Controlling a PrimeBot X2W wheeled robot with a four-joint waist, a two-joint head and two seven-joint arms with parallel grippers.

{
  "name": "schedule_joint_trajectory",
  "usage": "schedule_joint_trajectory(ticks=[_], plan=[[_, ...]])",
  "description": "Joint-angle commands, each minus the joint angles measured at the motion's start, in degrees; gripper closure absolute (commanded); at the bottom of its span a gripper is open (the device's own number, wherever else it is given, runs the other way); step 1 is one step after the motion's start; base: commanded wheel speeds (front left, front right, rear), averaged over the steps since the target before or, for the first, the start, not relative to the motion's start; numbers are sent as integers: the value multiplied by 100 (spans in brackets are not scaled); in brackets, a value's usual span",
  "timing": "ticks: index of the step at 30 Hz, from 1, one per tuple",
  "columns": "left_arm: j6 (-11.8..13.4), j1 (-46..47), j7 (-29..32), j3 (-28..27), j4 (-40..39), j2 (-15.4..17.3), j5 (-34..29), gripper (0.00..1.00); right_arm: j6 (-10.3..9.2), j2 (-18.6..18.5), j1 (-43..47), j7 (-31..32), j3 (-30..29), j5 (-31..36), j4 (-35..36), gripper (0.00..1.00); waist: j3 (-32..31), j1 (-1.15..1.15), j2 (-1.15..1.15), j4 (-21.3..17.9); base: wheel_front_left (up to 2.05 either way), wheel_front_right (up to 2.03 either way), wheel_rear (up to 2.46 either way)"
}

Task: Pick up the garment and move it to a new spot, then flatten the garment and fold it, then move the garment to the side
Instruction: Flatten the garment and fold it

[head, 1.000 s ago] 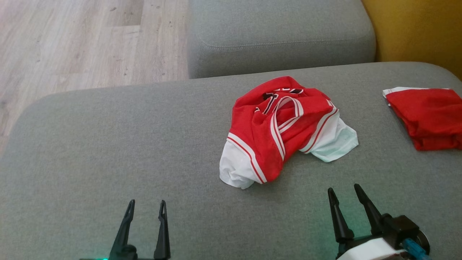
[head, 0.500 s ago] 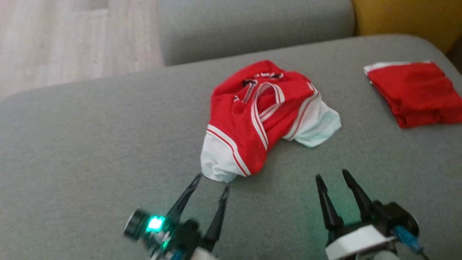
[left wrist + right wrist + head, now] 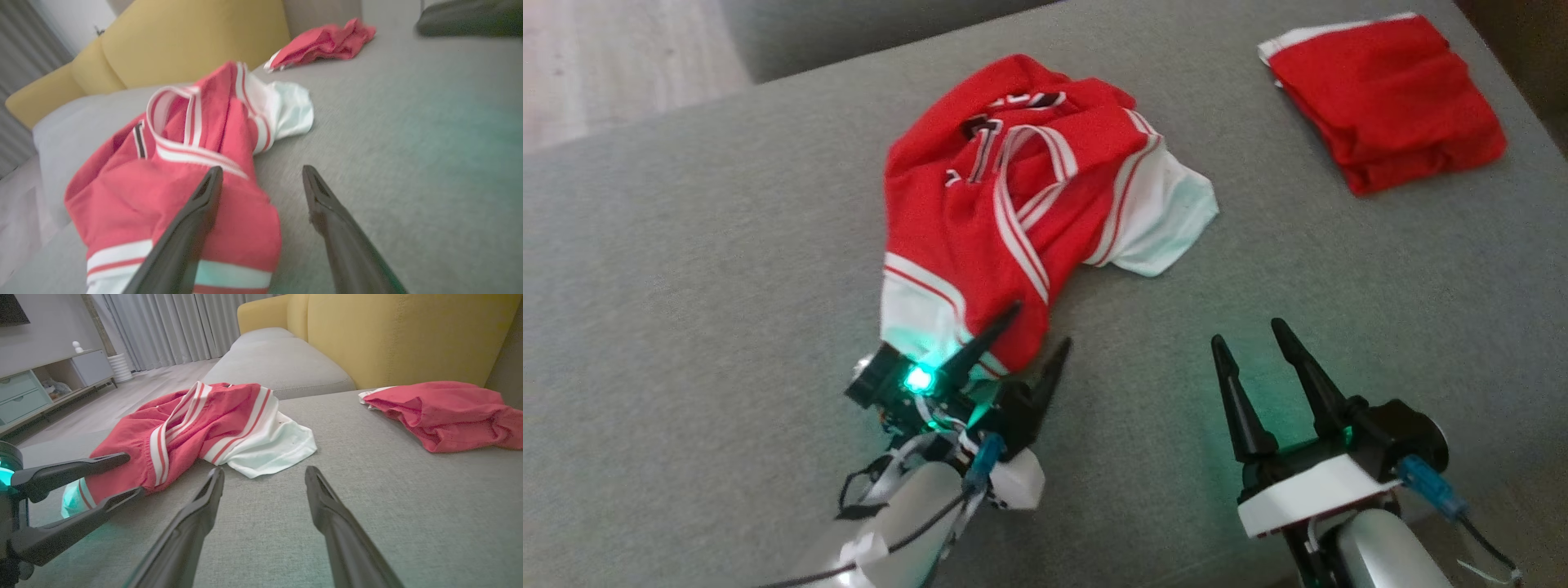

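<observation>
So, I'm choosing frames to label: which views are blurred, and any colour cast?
Head view: mostly sharp, green glow from the light by the left gripper tinting the garment hem. Left wrist view: garment soft and smeared. Right wrist view: crispest, slightly dim.

Left gripper and right gripper both have fingers spread.

Black lettering on the garment is crumpled — unreadable. Its near hem hides behind the left gripper. The left wrist view is blurred, with the garment cut off at the bottom edge.
</observation>
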State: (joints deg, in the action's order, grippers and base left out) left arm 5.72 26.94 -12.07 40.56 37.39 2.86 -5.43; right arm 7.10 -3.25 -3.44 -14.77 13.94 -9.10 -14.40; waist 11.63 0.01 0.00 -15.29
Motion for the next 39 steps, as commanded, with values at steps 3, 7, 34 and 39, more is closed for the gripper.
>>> schedule_joint_trajectory(ticks=[3,7,34,39], plan=[[476,434,142,-106,354,3,168,0,39,-11,-182,-23,84,-71,171,0,200,-1,0,-204,0,0,0],[673,565,165,-45,704,2,184,0,39,-3,-165,-23,61,-65,175,0,224,-1,0,-187,0,0,0],[-534,3325,-11,-16,-1294,2,4264,100,39,34,-174,-23,288,-170,82,0,-96,-1,0,-576,0,0,0],[-272,4543,-124,-575,-1309,2,5110,100,39,35,-79,-23,201,-238,114,0,-97,-1,0,-433,0,0,0]])
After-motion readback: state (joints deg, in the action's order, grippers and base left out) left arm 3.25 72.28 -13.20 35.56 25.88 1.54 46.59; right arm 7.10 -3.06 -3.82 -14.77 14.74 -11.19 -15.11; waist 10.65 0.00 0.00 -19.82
